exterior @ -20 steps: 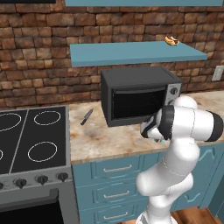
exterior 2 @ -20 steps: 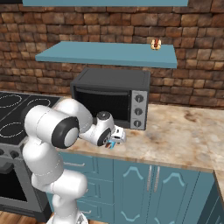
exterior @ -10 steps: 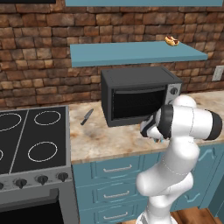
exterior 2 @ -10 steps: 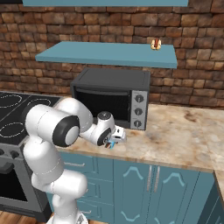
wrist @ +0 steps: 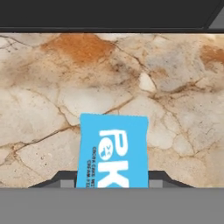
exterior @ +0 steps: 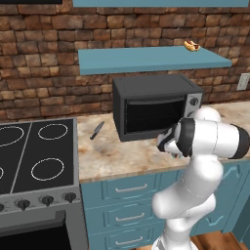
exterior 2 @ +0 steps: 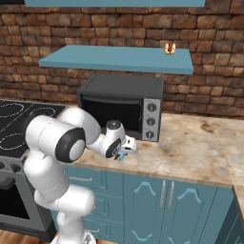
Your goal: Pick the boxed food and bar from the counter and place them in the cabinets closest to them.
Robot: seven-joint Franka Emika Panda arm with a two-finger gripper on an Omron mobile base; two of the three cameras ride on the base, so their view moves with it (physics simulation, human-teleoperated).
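Robot arm reaching low over the counter, just in front of the black microwave. The gripper points down at the stone near the counter's front edge; a sliver of blue shows at its tip in the right base view. Seen from the hand, the bar lies flat on the marbled surface, directly between the two dark fingertips, whose tops flank its left and right edges at the bottom of that view. The bar's long axis runs away from the hand toward the microwave's base, so the jaws span its short width, which is the favourable way to take it. The jaws stand narrowed close to the wrapper's sides; whether they already pinch it or stand a hair off cannot be told, and the bar rests on the stone, not lifted. The grip therefore appears to be forming rather than finished. The nearest shelf hangs on the brick wall above the microwave, with a small bun-like item near its right end; the coming lift would have to clear the microwave's top and front edge before reaching it. A knife lies on the counter to the microwave's left, well apart from the gripper.
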